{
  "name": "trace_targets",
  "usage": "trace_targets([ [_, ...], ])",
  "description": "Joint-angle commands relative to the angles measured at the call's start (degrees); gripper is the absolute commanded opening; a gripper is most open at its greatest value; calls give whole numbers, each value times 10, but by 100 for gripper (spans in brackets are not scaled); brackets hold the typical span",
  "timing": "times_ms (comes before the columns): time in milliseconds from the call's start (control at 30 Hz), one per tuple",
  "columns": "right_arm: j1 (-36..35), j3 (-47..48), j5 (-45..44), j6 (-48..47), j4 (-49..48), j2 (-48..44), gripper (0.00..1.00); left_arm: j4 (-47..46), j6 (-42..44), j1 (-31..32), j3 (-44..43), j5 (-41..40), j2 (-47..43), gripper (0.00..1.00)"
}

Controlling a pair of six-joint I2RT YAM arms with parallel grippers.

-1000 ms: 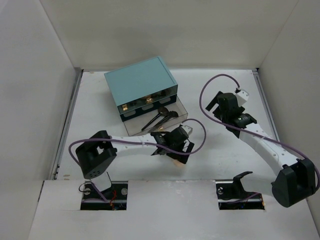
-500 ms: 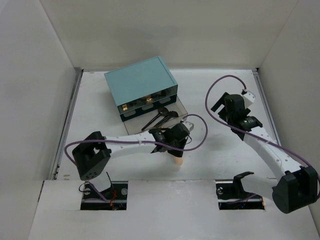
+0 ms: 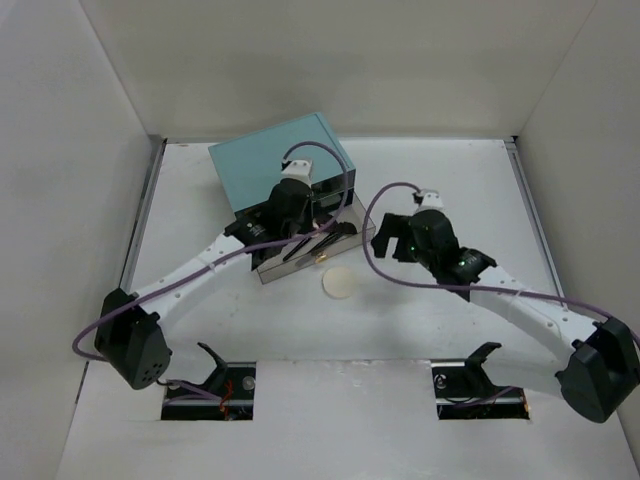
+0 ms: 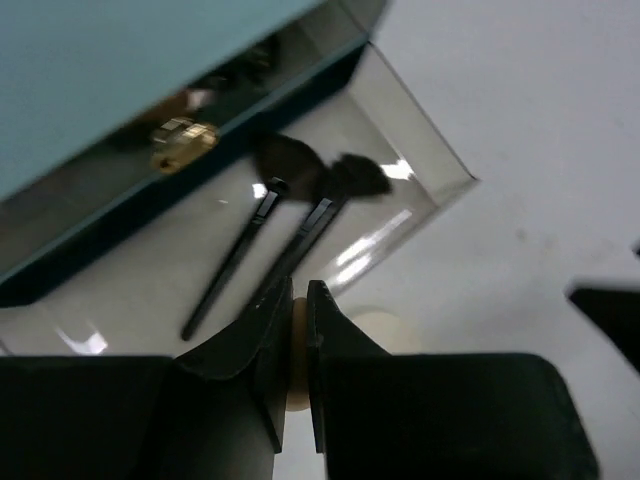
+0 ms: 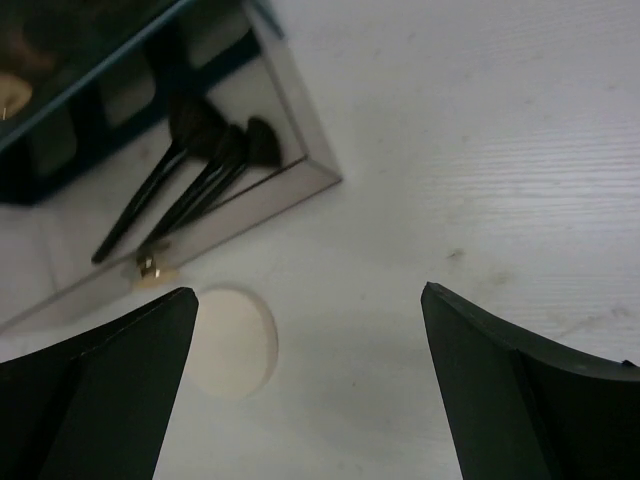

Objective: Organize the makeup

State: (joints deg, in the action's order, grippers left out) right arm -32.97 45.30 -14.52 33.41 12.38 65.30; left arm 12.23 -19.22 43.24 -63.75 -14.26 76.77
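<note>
The left tool [image 4: 300,292] hangs over the box's [image 3: 275,165] open clear drawer [image 4: 442,168], jaws closed to a slit. A cream sliver shows in the slit, but I cannot tell whether it is gripped. Black brushes [image 4: 318,212] lie in the drawer. The cream puff [image 3: 340,283] lies on the desk [image 3: 450,170] at 5 o'clock of the drawer, near its front. At 2 o'clock of the puff the right tool [image 5: 308,292] stands wide open, holding nothing.
</note>
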Motion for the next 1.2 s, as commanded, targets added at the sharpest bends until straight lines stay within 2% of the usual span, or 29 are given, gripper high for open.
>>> trace_targets([
  [0, -60, -21, 71, -102, -54, -13, 100, -34, 26, -48, 11, -90, 23, 4],
  [100, -119, -25, 71, -142, -48, 15, 100, -60, 24, -84, 24, -98, 45, 8],
  [200, -146, -14, 59, -138, -45, 57, 100, -80, 23, -99, 35, -103, 62, 13],
  [367, -159, 26, 51, -103, -41, 141, 100, -79, 24, -92, 39, -109, 77, 37],
  [467, -159, 37, 40, -83, -46, 175, 98, -84, 27, -83, 49, -105, 51, 61],
  [600, -159, 47, 36, -72, -65, 212, 92, -71, 31, -75, 53, -102, -1, 75],
  [667, -159, 53, 36, -71, -74, 234, 89, -64, 31, -73, 56, -102, -27, 79],
  [900, -159, 60, 40, -67, -110, 291, 68, -33, 25, -94, 68, -114, -122, 85],
  [967, -159, 61, 41, -64, -112, 303, 64, -27, 23, -109, 75, -119, -144, 91],
  [1000, -159, 61, 42, -61, -112, 307, 61, -23, 21, -118, 79, -122, -152, 98],
  [1167, -159, 56, 42, -56, -105, 290, 15, 0, 4, -167, 94, -127, -180, 100],
])
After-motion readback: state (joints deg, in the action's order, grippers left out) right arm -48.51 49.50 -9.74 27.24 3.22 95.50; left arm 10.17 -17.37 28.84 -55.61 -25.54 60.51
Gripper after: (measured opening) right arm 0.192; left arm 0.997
